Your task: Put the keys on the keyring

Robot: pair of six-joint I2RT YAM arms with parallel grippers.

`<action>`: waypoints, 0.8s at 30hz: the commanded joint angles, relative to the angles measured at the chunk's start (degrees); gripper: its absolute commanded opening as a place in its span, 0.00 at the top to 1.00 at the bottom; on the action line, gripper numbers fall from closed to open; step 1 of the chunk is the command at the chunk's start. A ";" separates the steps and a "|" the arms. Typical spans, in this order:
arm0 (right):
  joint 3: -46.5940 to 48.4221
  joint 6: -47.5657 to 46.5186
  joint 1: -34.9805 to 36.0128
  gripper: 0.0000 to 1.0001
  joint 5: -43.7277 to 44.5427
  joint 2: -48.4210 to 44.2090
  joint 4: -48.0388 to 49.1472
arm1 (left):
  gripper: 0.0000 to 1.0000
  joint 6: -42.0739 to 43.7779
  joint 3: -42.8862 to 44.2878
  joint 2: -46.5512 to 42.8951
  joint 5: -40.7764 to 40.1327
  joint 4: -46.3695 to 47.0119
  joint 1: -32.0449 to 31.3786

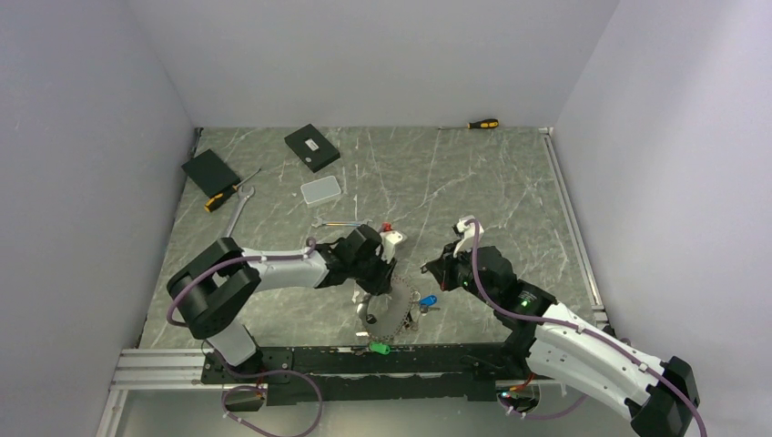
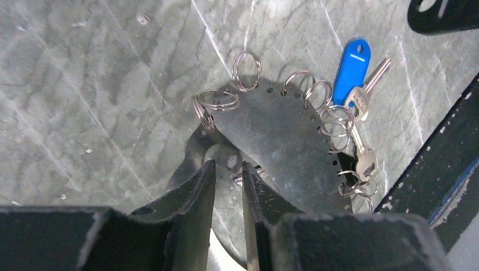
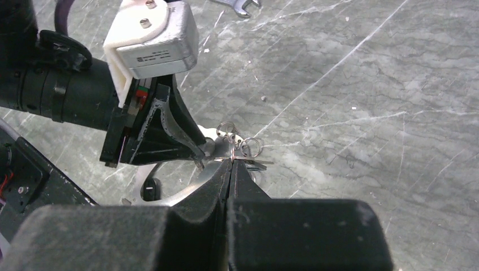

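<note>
Two pale walls (image 1: 91,137) flanked the veined grey tabletop (image 1: 473,182). At the keyring (image 2: 277,135), the left gripper (image 2: 226,172) stood narrowly parted and the right gripper (image 3: 230,165) pressed together.

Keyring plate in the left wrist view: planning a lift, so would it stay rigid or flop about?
The keyring plate looks like flat sheet metal, so probably stiff. Its split rings sit loose in rim holes and would likely swing. The blue-tagged key, if attached, may drag that edge down.
</note>
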 commanded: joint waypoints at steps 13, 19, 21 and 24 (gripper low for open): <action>0.02 0.47 0.10 1.00 0.85 -1.69 -0.49 | 0.76 -0.73 -1.67 -1.34 -9.31 12.98 -1.75; -0.15 0.55 0.13 1.00 0.88 -1.96 -0.37 | 0.83 -1.03 0.37 0.06 -7.68 11.00 -1.96; -0.15 0.48 0.15 1.00 0.84 -1.83 -0.40 | 0.84 -1.10 1.31 0.56 -7.00 9.81 -1.95; -0.15 0.47 0.10 1.00 0.84 -1.87 -0.33 | 0.90 -1.19 2.57 1.39 -6.17 8.47 -1.95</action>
